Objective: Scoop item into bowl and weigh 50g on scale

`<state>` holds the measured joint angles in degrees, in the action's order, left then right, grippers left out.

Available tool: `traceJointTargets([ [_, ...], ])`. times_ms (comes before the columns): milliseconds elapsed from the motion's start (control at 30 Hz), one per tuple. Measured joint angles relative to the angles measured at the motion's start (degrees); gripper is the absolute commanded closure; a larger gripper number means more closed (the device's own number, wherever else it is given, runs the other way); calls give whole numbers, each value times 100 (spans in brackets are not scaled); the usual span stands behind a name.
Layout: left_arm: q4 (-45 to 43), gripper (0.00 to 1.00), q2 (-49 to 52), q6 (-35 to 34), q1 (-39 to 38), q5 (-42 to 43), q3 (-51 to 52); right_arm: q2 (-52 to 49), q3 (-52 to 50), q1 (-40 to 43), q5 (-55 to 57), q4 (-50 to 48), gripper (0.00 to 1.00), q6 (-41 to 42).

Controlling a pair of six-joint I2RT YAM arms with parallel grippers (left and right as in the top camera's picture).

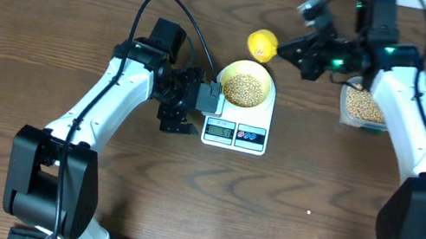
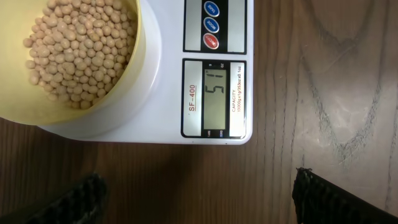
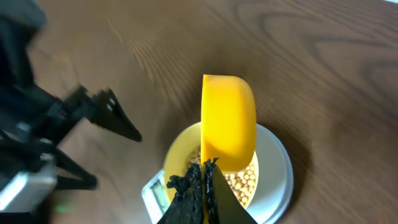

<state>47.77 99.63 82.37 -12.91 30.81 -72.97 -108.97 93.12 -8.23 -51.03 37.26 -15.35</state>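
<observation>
Right fingers (image 3: pixel 189 196) on scoop (image 3: pixel 228 118), near bowl (image 3: pixel 178 146)

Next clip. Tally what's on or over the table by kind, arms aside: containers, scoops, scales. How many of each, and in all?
Containers: 2 (bowl, clear container)
Scoops: 1 (scoop)
Scales: 1 (scale)
Total: 4

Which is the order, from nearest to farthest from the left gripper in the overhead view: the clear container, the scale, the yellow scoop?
1. The scale, directly to the right of the left gripper.
2. The yellow scoop, in the air behind the scale.
3. The clear container, far on the right side.
</observation>
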Motion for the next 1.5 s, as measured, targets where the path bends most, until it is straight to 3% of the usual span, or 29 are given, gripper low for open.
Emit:
traceJointTargets([
  [200, 0, 2, 0, 0, 0, 0, 0, 0, 0, 546, -619, -9, 99, 721],
  [433, 0, 2, 0, 0, 0, 0, 0, 0, 2, 625, -529, 455, 99, 1047],
  [633, 0, 3, 0, 0, 0, 0, 0, 278, -17, 1464, 262, 1250, 99, 1095],
  [767, 0, 2, 0, 0, 0, 0, 0, 1174, -20, 2098, 1257, 1589, 99, 1119],
  [900, 0, 2, 0, 0, 0, 0, 0, 1775, -13, 2144, 2446, 1875, 99, 1126],
  [1067, 0, 2, 0, 0, 0, 0, 0, 1456, -9, 2044, 3727, 2170, 99, 1137],
  [1500, 0, 3, 0, 0, 0, 0, 0, 695, -15, 1989, 5007, 2337, 99, 1025],
])
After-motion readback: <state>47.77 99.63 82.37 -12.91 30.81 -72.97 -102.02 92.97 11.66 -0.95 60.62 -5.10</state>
